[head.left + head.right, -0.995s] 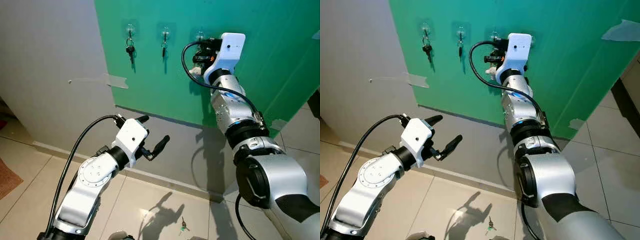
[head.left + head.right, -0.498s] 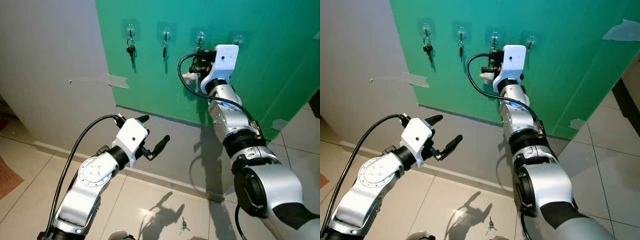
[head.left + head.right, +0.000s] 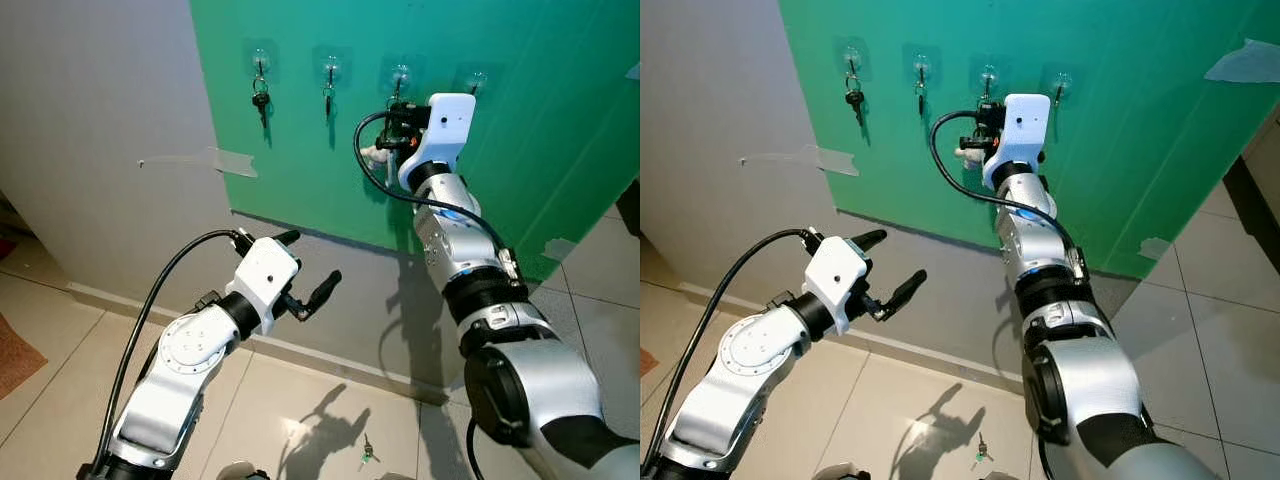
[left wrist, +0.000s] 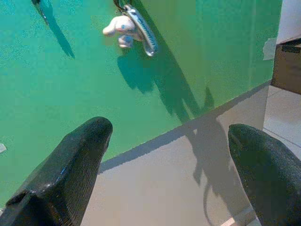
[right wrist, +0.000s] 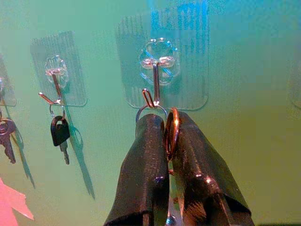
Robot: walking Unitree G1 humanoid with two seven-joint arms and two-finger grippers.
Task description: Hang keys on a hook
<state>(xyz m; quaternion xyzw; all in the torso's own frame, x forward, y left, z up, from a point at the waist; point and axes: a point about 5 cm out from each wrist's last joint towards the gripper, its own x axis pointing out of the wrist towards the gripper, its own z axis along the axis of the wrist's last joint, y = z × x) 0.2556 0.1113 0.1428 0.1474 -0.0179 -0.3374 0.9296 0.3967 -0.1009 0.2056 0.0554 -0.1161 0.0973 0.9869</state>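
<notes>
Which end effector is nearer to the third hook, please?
Right. The right end effector sits just under the third hook, pinching a key ring; the left end effector hangs open, far below.

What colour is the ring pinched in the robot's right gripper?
Coppery orange metal; the ring shows best in the right wrist view.

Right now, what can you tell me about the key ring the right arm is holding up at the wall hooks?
The key ring is a thin metal loop with a coppery shine, pinched edge-on between the right gripper and its two black fingers. It sits just below the wire hook of the third clear adhesive hook on the green wall; whether it is threaded on yet cannot be told. From the left wrist view, a small white plush charm and a strap dangle beneath it.
</notes>
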